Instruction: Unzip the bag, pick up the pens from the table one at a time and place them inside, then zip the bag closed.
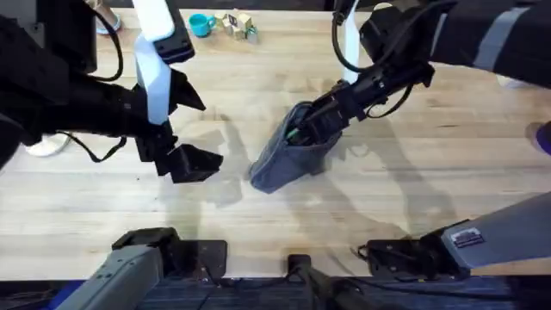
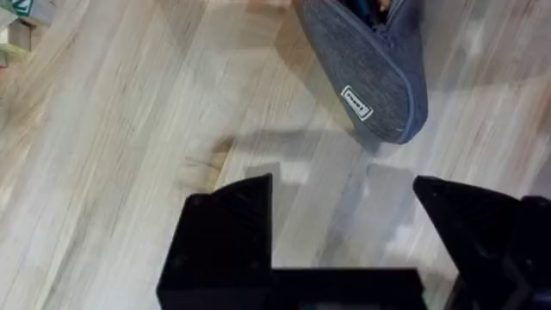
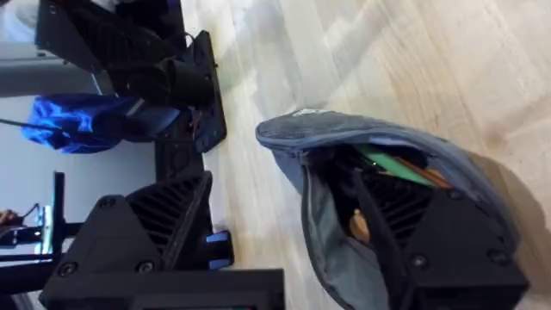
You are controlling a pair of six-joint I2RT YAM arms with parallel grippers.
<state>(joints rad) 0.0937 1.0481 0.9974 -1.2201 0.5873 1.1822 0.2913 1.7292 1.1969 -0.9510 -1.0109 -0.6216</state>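
Observation:
The grey bag (image 1: pixel 284 159) lies near the middle of the table (image 1: pixel 413 198) with its zipper open at the far end. A green pen (image 3: pixel 389 162) lies inside the bag (image 3: pixel 362 138), beside an orange-tan stick. My right gripper (image 1: pixel 317 120) is at the bag's mouth. It is open (image 3: pixel 284 191), with one finger (image 3: pixel 430 232) over the opening and the other outside the bag's wall. My left gripper (image 1: pixel 196 162) hovers open to the left of the bag, holding nothing. From the left wrist, the bag's closed end with a white label (image 2: pixel 370 77) lies ahead of that gripper (image 2: pixel 344 185).
A teal cup (image 1: pixel 202 24) and small wooden blocks (image 1: pixel 239 24) stand at the table's far edge. A white object (image 1: pixel 45 146) sits at the left edge. Bare wood stretches in front of the bag toward the arm bases.

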